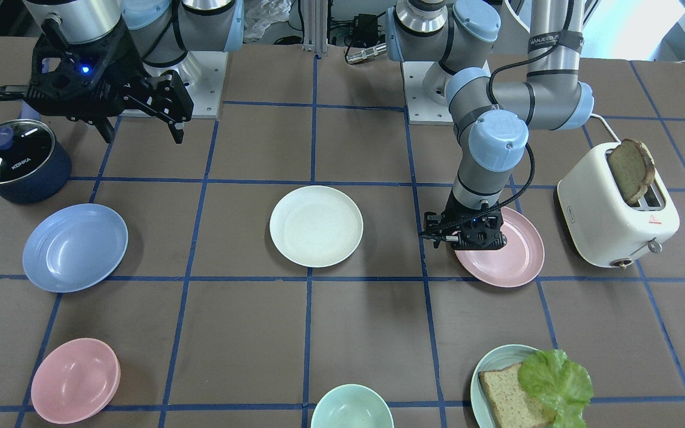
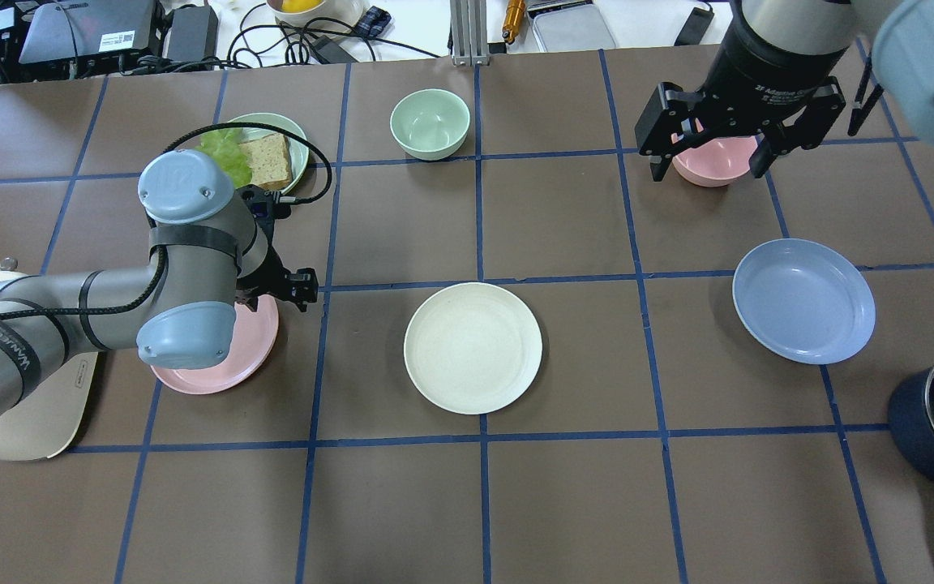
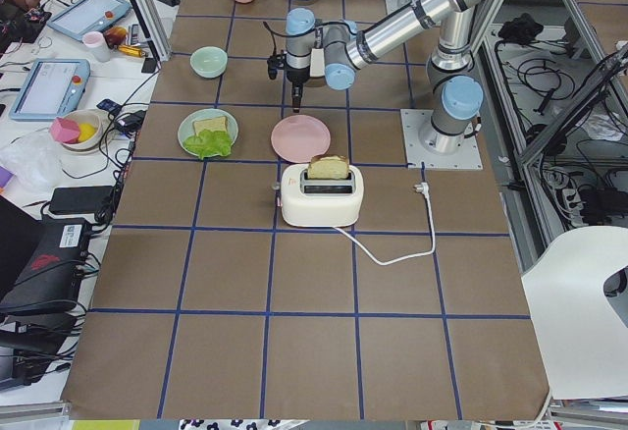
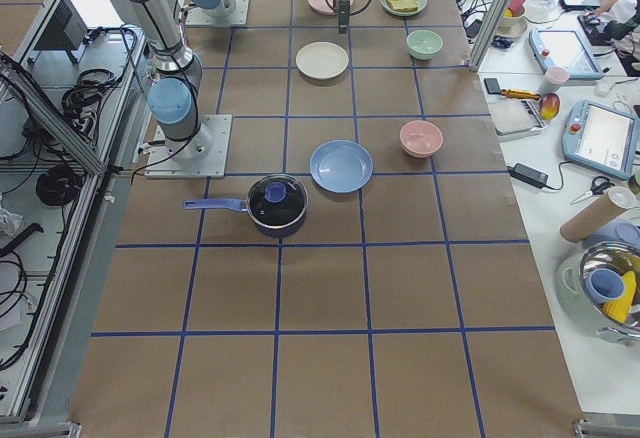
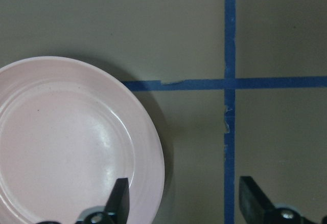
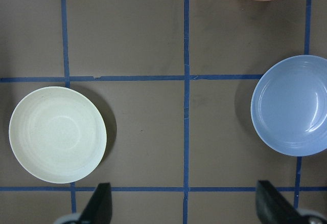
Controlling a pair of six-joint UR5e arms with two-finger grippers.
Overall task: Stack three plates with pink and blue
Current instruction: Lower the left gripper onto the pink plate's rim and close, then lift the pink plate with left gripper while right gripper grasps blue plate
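The cream-white plate lies mid-table, also in the overhead view. The pale pink plate lies on my left side, the light blue plate on my right. All three lie apart, flat on the table. My left gripper is open and low at the pink plate's inner edge. One finger is over the plate and the other over the table. My right gripper is open and empty, high above the table between the blue plate and cream plate.
A dark blue lidded pot stands near my right base. A white toaster with bread stands beside the pink plate. A pink bowl, a green bowl and a teal plate with bread and lettuce line the far edge.
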